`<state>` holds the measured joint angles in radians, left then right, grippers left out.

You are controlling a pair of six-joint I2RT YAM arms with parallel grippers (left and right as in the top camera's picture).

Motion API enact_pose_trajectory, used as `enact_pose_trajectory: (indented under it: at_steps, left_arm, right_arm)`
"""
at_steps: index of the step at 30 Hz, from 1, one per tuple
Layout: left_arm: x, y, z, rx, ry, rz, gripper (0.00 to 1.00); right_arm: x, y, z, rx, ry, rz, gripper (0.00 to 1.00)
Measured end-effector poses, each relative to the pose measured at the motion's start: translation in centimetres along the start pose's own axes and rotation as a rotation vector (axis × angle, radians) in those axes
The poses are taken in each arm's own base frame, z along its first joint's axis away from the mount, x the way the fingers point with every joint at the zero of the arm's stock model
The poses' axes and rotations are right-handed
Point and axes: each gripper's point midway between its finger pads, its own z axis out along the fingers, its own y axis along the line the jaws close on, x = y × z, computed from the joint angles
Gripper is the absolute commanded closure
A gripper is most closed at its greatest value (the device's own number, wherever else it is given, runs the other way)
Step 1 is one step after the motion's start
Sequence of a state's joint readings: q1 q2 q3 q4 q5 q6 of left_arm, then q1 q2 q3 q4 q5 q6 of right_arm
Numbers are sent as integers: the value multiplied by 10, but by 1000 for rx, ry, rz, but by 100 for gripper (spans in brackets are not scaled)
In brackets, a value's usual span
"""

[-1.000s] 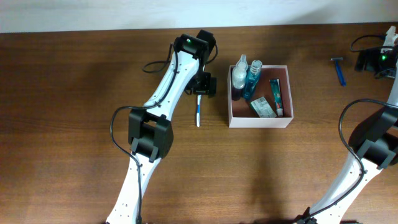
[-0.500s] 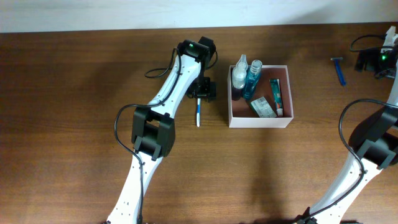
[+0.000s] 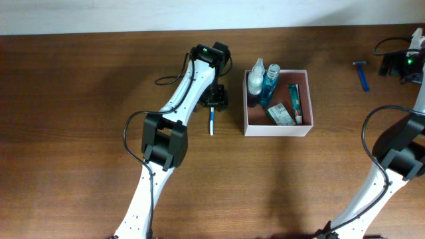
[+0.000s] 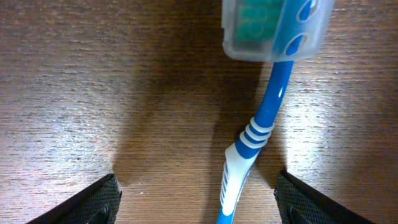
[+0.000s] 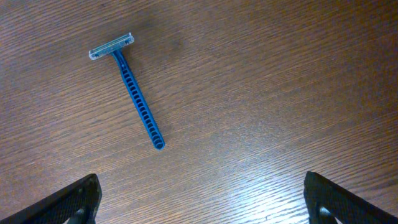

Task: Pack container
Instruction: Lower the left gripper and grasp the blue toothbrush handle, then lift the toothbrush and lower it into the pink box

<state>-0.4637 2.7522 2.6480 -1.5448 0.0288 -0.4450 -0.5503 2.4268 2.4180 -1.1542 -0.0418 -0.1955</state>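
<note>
One clear cap [image 4: 273,28] on toothbrush [image 4: 264,118] head, L wrist view only.

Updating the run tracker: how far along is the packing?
Done: two bottles, a toothpaste tube and a green packet sit in the container. In hand: nothing gripped; the open left gripper straddles the toothbrush. Left: toothbrush and razor, both on the table, razor to the left of the open right gripper.
</note>
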Motion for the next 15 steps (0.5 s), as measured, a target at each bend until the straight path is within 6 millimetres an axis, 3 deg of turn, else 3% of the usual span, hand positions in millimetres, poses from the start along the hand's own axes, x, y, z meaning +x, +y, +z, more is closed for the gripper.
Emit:
enact_pose_trajectory:
  at_steps: [3,5,15]
  left_arm:
    - [0,0,0,2,3,-8,81]
    - [1,0,0,2,4,-10,97]
    - [1,0,0,0,4,-8,99]
  right_arm:
    - [0,0,0,0,0,1,1]
    - [0,0,0,0,0,0,1]
    - [0,0,0,0,0,0,1]
